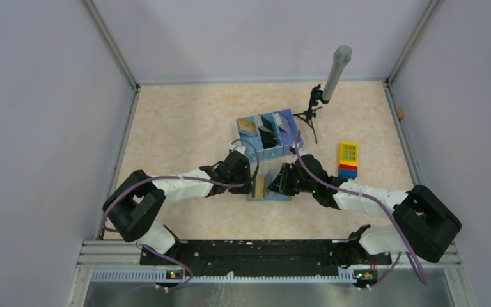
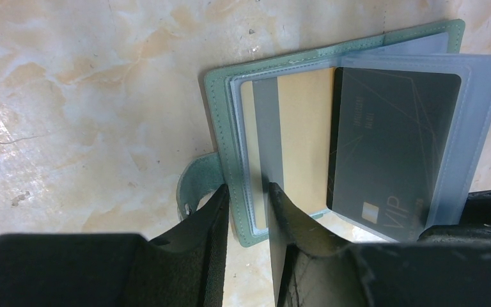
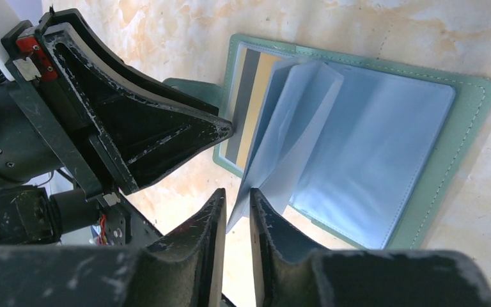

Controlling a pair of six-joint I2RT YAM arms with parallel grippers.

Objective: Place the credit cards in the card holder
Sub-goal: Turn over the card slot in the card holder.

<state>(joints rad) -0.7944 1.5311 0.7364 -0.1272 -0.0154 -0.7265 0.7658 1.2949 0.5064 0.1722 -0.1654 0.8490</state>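
holder (image 2: pixel 217 121) open, gold card (image 2: pixel 303 134) and black card (image 2: pixel 390 141) already sleeved; left gripper (image 2: pixel 246 195) part open around holder edge, right gripper (image 3: pixel 236 195) pinching a sleeve (image 3: pixel 294 121); seemingly more cards left in tray (image 1: pixel 268 154), upper centre

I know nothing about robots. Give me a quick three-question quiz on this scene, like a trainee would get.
1. True or false: the card holder lies closed.
2. What does the right gripper pinch? A) a clear sleeve B) the gold card C) the blue tray
3. Fill in: the black card reads "___".
Key: 1 false; 2 A; 3 VIP.
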